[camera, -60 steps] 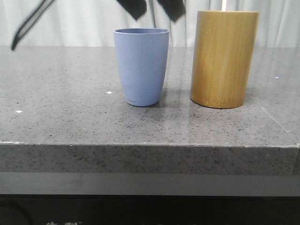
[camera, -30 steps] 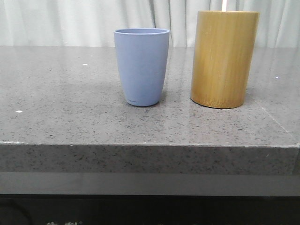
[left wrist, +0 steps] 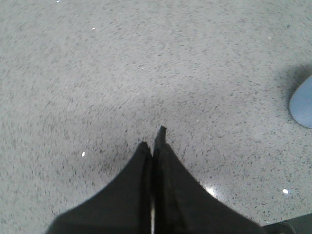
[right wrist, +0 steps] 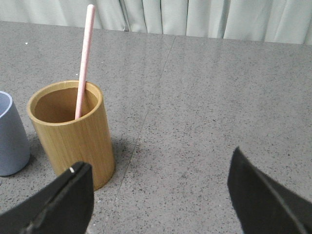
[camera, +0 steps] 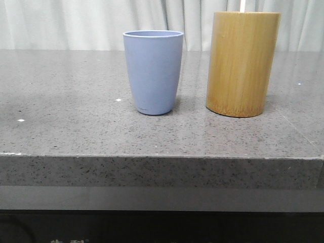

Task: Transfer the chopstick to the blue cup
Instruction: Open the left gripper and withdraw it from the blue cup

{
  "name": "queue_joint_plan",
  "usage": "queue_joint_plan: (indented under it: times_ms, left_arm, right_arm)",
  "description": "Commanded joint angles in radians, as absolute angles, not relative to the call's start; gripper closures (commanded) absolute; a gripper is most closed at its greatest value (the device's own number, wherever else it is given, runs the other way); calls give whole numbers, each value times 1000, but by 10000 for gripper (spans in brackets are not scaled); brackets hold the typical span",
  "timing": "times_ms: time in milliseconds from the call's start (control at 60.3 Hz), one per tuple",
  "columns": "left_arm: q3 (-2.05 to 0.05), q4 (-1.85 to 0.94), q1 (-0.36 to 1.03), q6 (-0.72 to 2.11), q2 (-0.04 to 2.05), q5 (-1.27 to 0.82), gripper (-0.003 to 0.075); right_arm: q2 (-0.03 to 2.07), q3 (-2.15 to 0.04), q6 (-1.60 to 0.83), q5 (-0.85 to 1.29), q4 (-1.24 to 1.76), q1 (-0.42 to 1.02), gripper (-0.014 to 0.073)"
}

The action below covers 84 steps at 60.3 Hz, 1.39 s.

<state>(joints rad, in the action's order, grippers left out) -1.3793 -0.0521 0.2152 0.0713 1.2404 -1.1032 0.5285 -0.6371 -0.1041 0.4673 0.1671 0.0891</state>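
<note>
The blue cup [camera: 153, 72] stands on the grey stone table, left of a taller bamboo cylinder [camera: 242, 63]. A pale pink chopstick [right wrist: 84, 58] leans upright inside the bamboo cylinder [right wrist: 73, 134]; only its tip [camera: 242, 5] shows in the front view. The blue cup's edge also shows in the right wrist view [right wrist: 10, 136] and the left wrist view [left wrist: 302, 103]. My left gripper [left wrist: 152, 139] is shut and empty above bare table, well away from the cup. My right gripper [right wrist: 158, 168] is wide open and empty, beside the bamboo cylinder. Neither gripper shows in the front view.
The speckled grey table [camera: 71, 101] has a front edge [camera: 152, 157] close to the camera. White curtains [camera: 76, 23] hang behind it. A seam in the stone [right wrist: 151, 102] runs past the bamboo cylinder.
Two seconds ago dark gripper parts hung at the top of the front view, above and left of the cups. They have since left that view. The cups have not moved.
</note>
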Motion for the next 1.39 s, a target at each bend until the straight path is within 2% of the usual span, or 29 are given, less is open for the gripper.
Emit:
queue_joint_plan:
  times_ms: [0, 348, 547, 829, 1012, 1244, 1377]
  left_arm:
    - [-1263, -88, 189, 50, 1120, -936, 739]
    - [-717, -105, 171, 17, 696, -515, 739]
    - [-501, -120, 171, 17, 419, -441, 739]
    - [-437, -120, 171, 17, 178, -441, 739]
    - [-436, -120, 171, 17, 153, -441, 739]
    - [-436, -120, 171, 17, 153, -441, 739]
    - [-436, -120, 171, 17, 153, -441, 739]
  right_arm:
    - [534, -673, -107, 400, 172, 84, 15]
    - [534, -673, -107, 399, 172, 84, 15]
    - [534, -673, -107, 382, 184, 84, 15]
    - [599, -687, -107, 314, 235, 86, 15]
    - [784, -794, -107, 252, 236, 101, 15]
    - [1062, -1010, -107, 237, 286, 257, 15]
    - [1205, -1114, -107, 220, 382, 296, 15]
